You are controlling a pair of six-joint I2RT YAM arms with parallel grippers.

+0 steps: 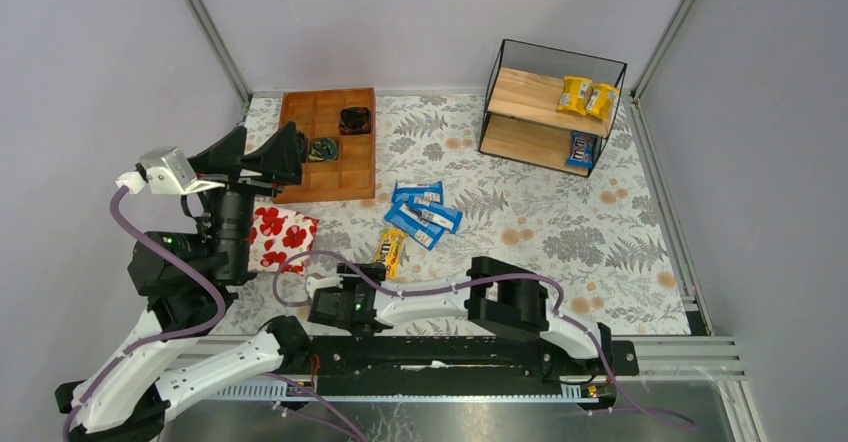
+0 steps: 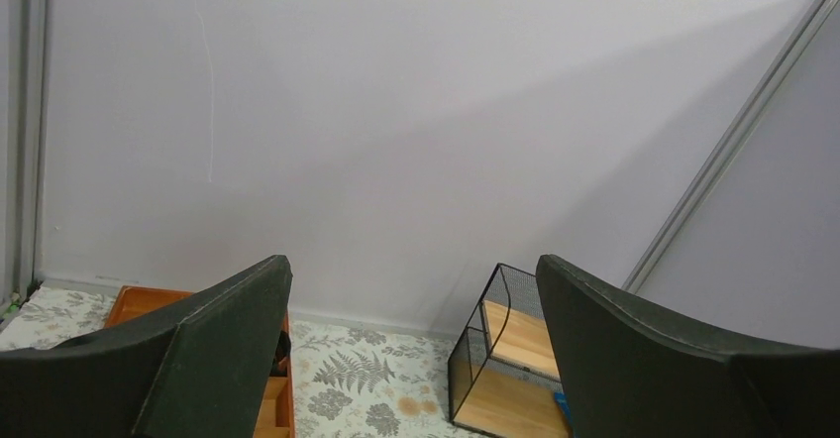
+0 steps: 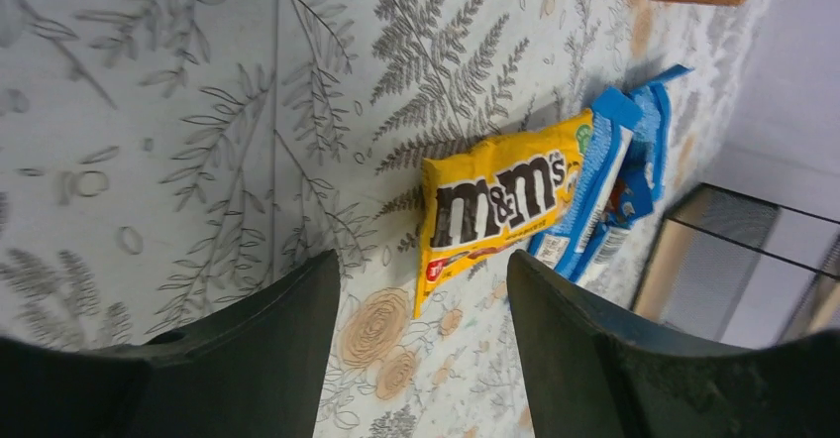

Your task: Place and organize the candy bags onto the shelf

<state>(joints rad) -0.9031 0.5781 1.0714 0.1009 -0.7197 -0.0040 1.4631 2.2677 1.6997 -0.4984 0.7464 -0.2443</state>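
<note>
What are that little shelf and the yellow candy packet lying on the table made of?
The shelf looks like a black wire-mesh frame holding two pale wooden boards, matte with visible grain. The yellow candy packet seems to be thin glossy plastic film, judging by its crinkled edges and the sheen on it.

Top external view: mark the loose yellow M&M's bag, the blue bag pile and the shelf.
yellow M&M's bag (image 1: 391, 250), top view, middle of the packet.
blue bag pile (image 1: 430, 212), top view, centre of the overlapping packets.
shelf (image 1: 525, 90), top view, bare left part of upper board.
</note>
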